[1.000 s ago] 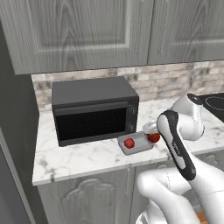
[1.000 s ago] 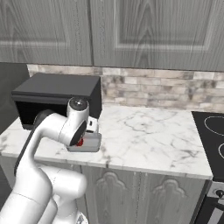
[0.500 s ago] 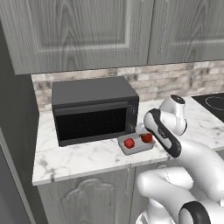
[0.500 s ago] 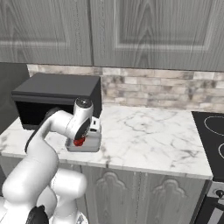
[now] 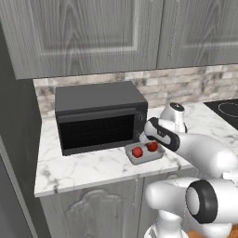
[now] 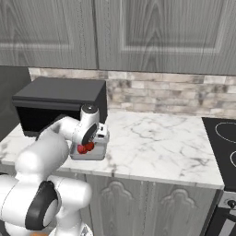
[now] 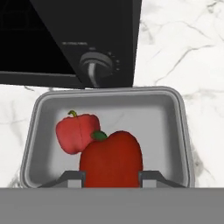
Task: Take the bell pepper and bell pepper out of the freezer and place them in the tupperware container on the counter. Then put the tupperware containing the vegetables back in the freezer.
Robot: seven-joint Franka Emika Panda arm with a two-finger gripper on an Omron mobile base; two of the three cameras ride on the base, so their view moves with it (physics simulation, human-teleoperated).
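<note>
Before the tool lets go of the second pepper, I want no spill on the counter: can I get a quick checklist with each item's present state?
1. First bell pepper lies inside the tupperware container: ok.
2. Second bell pepper sits between the fingers of the tool, over the container: ok.
3. Second pepper resting on the container floor: cannot tell.
4. Container stands flat on the counter, in front of the microwave: ok.
5. Room left in the container beside the peppers: ok.
6. Freezer door open for the return trip: cannot tell.
</note>
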